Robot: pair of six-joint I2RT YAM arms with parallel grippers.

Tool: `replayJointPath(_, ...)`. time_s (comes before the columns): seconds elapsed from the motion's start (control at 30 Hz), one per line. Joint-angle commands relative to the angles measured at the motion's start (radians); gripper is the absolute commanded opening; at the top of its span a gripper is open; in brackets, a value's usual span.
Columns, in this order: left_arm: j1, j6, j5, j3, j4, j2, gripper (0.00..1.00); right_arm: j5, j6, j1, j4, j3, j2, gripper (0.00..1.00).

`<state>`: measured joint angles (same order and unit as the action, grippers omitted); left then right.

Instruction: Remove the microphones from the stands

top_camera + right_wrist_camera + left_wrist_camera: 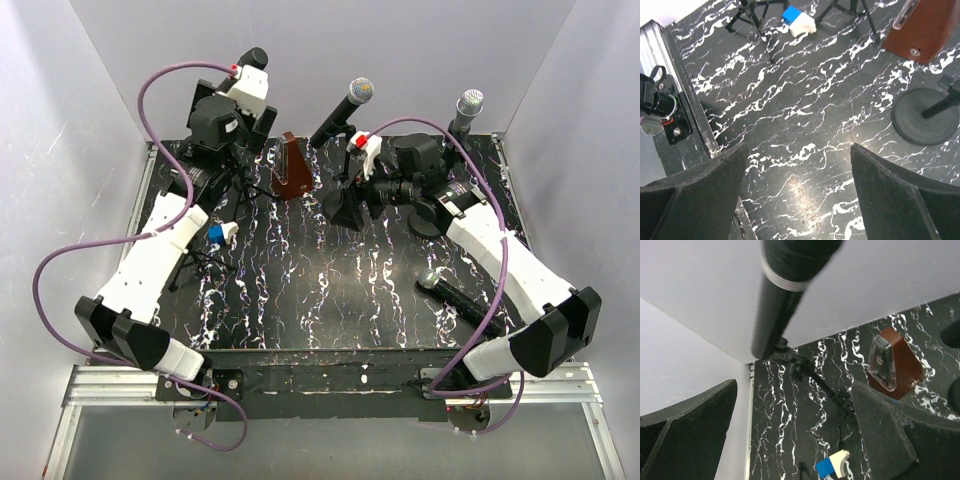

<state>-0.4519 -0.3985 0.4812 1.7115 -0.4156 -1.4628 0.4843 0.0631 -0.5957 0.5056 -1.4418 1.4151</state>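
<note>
**Top external view: both grippers released, microphone in its stand at upper left**

Top external view shows a black marbled table (pixel 330 290) with two arms reaching away from the bottom edge. At the upper left of the frame, the microphone (pixel 255 57) pokes up just beyond the left arm's wrist. In the left wrist view, the left gripper (pixel 794 385) is spread wide. The microphone (pixel 790 270) rises at the top centre, touching neither finger, and its lower end meets the clip of the tripod stand (pixel 810 372).

The right gripper (pixel 799 147) is also spread wide near mid-frame, with only bare table between its fingers. A loose microphone (pixel 455 293) lies flat at the lower right. A brown metronome (pixel 293 168) stands at upper centre, and a blue and white block (pixel 220 234) sits left of centre.
</note>
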Motion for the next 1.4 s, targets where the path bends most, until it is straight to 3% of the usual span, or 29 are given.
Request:
replayJointPath(0.0, 0.009, -0.028, -0.076, -0.053, 0.096, 0.018, 0.98, 0.063, -0.020, 0.016, -0.153, 0.014, -0.044, 0.89)
replayJointPath(0.27, 0.039, -0.216, -0.007, -0.145, 0.472, -0.025, 0.98, 0.027, 0.008, 0.040, -0.210, 0.063, -0.064, 0.89)
replayJointPath(0.43, 0.073, -0.276, -0.110, -0.118, 0.540, -0.076, 0.95, 0.060, -0.031, 0.050, -0.239, 0.096, -0.065, 0.88)
replayJointPath(0.63, 0.110, -0.347, -0.349, -0.061, 0.468, -0.102, 0.69, 0.054, -0.046, 0.050, -0.272, 0.112, -0.062, 0.87)
replayJointPath(0.77, 0.116, -0.427, -0.398, -0.061, 0.457, -0.110, 0.49, 0.059, -0.045, 0.050, -0.263, 0.123, -0.064, 0.86)
replayJointPath(0.83, 0.122, -0.441, -0.409, -0.047, 0.442, -0.116, 0.36, 0.059, -0.042, 0.050, -0.263, 0.127, -0.064, 0.86)
replayJointPath(0.9, 0.124, -0.442, -0.408, -0.032, 0.436, -0.117, 0.13, 0.060, -0.037, 0.050, -0.268, 0.133, -0.062, 0.86)
replayJointPath(0.93, 0.124, -0.438, -0.406, -0.024, 0.434, -0.116, 0.08, 0.062, -0.034, 0.050, -0.269, 0.136, -0.058, 0.85)
replayJointPath(1.03, 0.124, -0.410, -0.434, 0.009, 0.387, -0.113, 0.00, 0.079, -0.034, 0.050, -0.274, 0.130, -0.044, 0.85)
replayJointPath(1.17, 0.124, -0.372, -0.521, 0.072, 0.255, -0.107, 0.00, 0.102, -0.049, 0.048, -0.289, 0.101, -0.005, 0.84)
replayJointPath(1.37, 0.124, -0.293, -0.585, 0.065, 0.183, -0.054, 0.00, 0.132, -0.089, 0.050, -0.325, 0.031, 0.070, 0.83)
